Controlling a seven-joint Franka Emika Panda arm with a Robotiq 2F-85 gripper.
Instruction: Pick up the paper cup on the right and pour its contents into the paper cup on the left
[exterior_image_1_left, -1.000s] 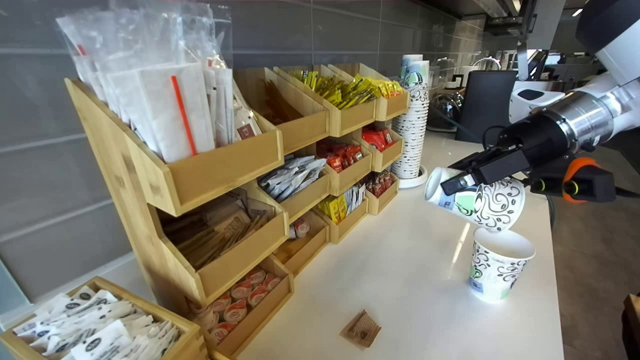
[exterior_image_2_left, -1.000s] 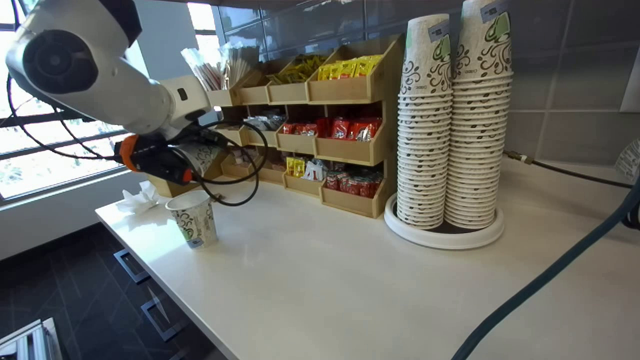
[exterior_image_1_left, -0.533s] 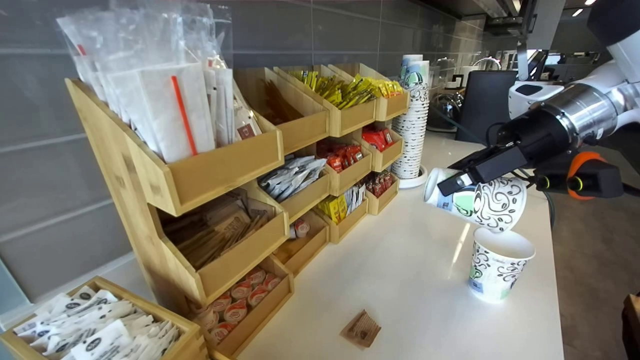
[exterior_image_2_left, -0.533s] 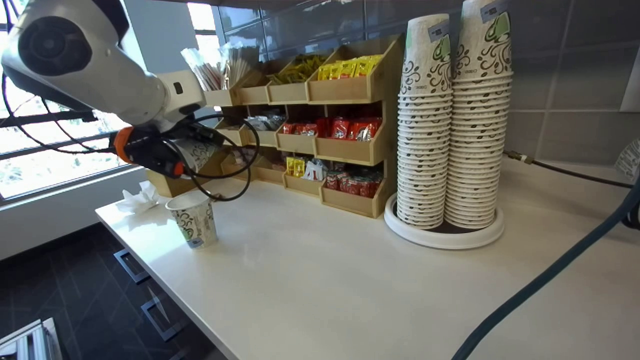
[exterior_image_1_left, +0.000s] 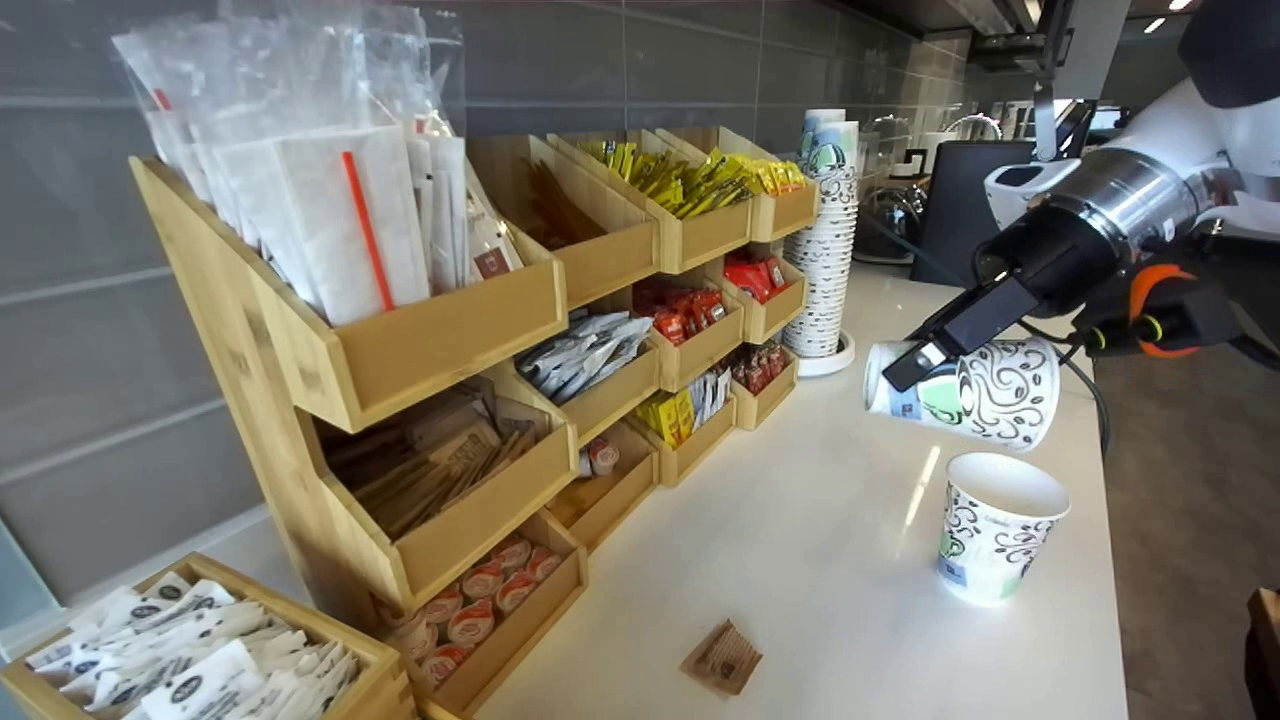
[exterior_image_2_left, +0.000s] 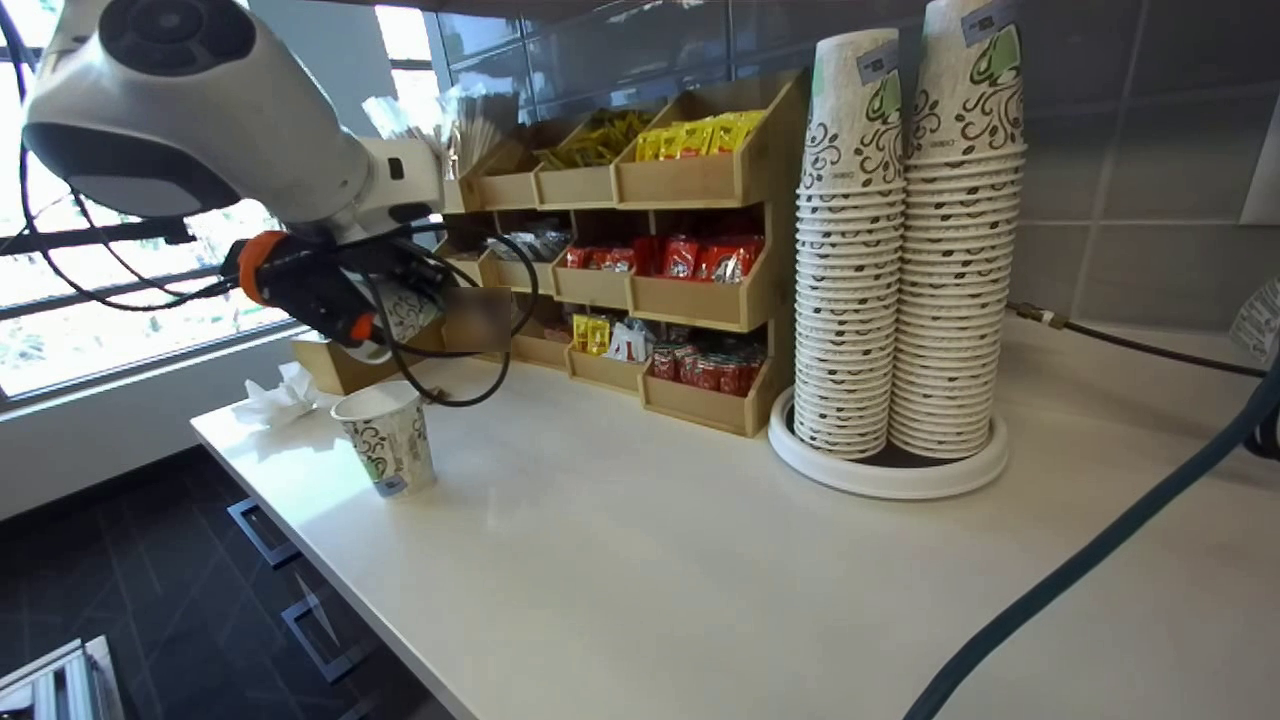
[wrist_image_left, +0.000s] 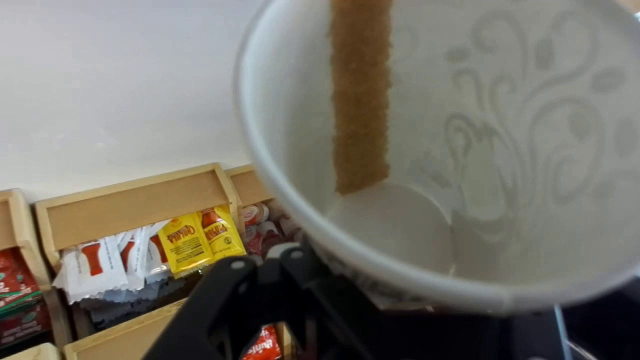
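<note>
Black gripper (exterior_image_1_left: 908, 356): clamped across the base end of a white swirl-printed paper cup (exterior_image_1_left: 1010, 395), jaws apart by its width.
Held cup: almost on its side, mouth to the right in an exterior view; a rough-edged brown strip (wrist_image_left: 361, 95) lies along its inner wall.
Upright patterned white paper cup (exterior_image_1_left: 995, 545): on the white counter (exterior_image_1_left: 850, 560), just below the held cup, apart.
Edge: counter ends near this cup's right.
Open room: leftward to a tiered light-wood rack (exterior_image_1_left: 455, 345), around a small brown paper packet (exterior_image_1_left: 722, 658).
</note>
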